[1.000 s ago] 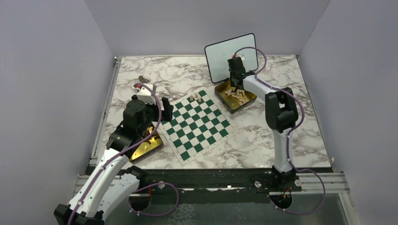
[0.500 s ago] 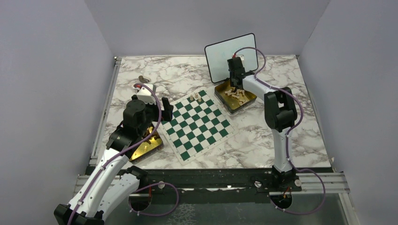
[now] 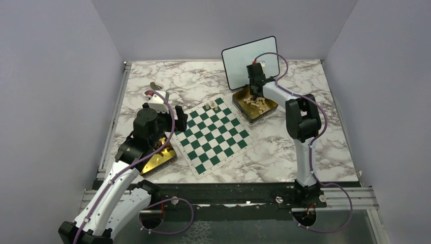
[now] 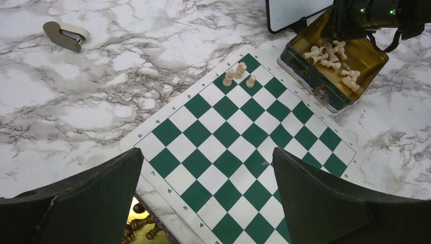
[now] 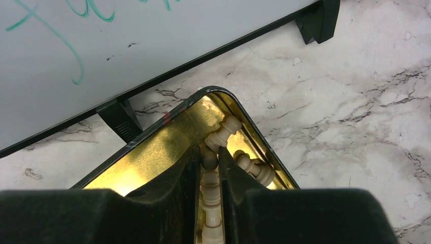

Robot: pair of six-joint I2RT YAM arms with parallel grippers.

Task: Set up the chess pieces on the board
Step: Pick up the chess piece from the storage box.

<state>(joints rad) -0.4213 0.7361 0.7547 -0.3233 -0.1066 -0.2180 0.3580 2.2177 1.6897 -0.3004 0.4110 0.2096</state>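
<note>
The green and white board lies mid-table, also in the left wrist view. Three beige chess pieces stand at its far corner. More beige pieces lie in a gold tin at the back right. My right gripper is down in that tin, shut on a beige piece held lengthwise between its fingers. My left gripper is open and empty above the board's left edge.
A second gold tin with dark brown pieces sits left of the board under my left arm. A framed whiteboard stands right behind the right tin. A small stapler-like object lies at the back left.
The right arm's elbow has shifted slightly left while its gripper stays in the tin. The left arm has not moved.
</note>
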